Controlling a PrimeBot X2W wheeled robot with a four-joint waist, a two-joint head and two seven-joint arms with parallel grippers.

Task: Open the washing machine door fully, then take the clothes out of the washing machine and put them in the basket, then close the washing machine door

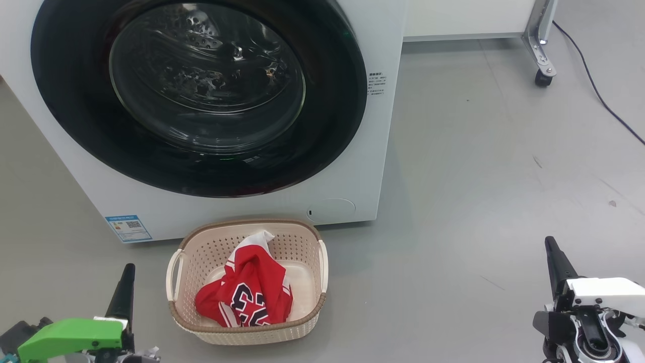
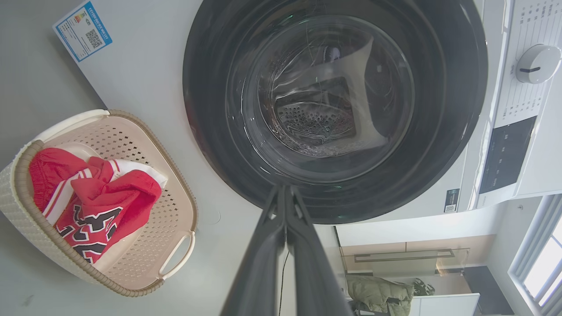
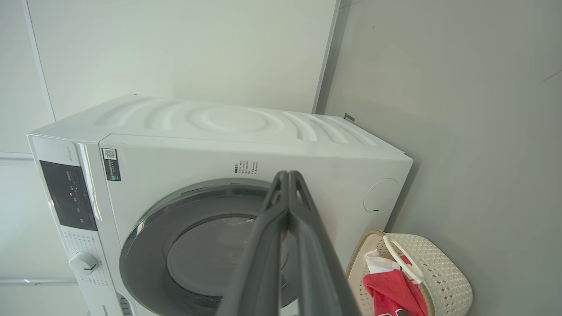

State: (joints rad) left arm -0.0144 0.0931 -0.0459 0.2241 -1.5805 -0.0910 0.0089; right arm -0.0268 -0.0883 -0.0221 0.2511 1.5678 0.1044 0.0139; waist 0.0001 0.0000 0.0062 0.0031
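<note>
The washing machine (image 1: 385, 151) stands white and large straight ahead. Its round black washing machine door (image 1: 70, 80) lies flush against the front, and the steel drum shows through the glass bowl. On the floor just in front sits the cream basket (image 1: 252, 223), holding the red clothes (image 1: 252, 292), a numbered jersey on top. My left gripper (image 1: 129, 268) is shut and empty, low at the basket's left. My right gripper (image 1: 550, 242) is shut and empty, far off to the right. The left wrist view shows the fingertips (image 2: 284, 188) pressed together before the door (image 2: 210, 109), with the basket (image 2: 26, 158) at left.
A metal leg on a caster (image 1: 543, 75) and a dark cable (image 1: 594, 85) sit on the grey floor at the back right. A blue label (image 1: 128, 228) marks the machine's lower left corner. Open floor stretches between the basket and my right gripper.
</note>
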